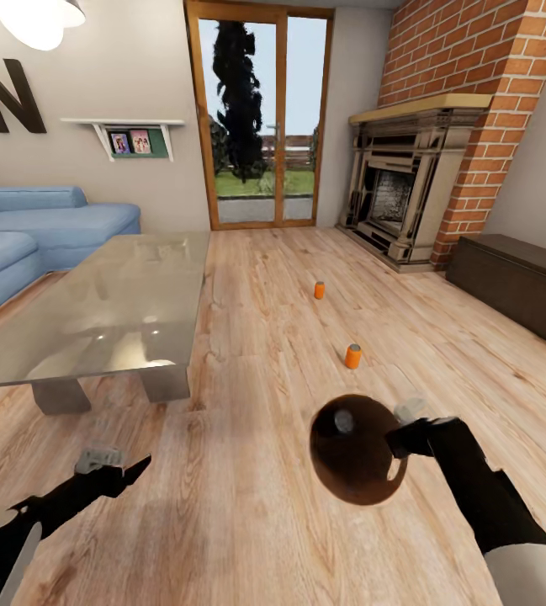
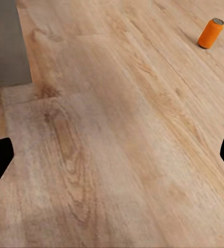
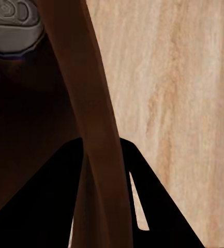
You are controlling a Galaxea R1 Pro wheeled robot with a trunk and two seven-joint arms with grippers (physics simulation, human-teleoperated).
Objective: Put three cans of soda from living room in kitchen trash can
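Observation:
Two orange cans of soda stand upright on the wood floor of the living room, one nearer (image 1: pixel 353 356) and one farther (image 1: pixel 319 290). The nearer one (image 2: pixel 210 33) also appears in the left wrist view. My right gripper (image 1: pixel 400 434) is shut on the rim of the tash can (image 1: pixel 358 471), held tilted above the floor with its brown inside facing me. The grey top of a third can (image 1: pixel 344 421) lies inside it. In the right wrist view the brown rim (image 3: pixel 99 103) runs between my fingers (image 3: pixel 158 206), and the can's top (image 3: pixel 8 20) shows beyond. My left gripper (image 1: pixel 121 465) hangs open over bare floor.
A glass-topped low table (image 1: pixel 96 311) stands to the left, its grey leg (image 2: pixel 5 41) near my left gripper. A blue sofa (image 1: pixel 29 227) sits behind it. The brick fireplace (image 1: pixel 407 194) and a dark low cabinet (image 1: pixel 516 282) line the right. Glass doors (image 1: pixel 260 118) are ahead.

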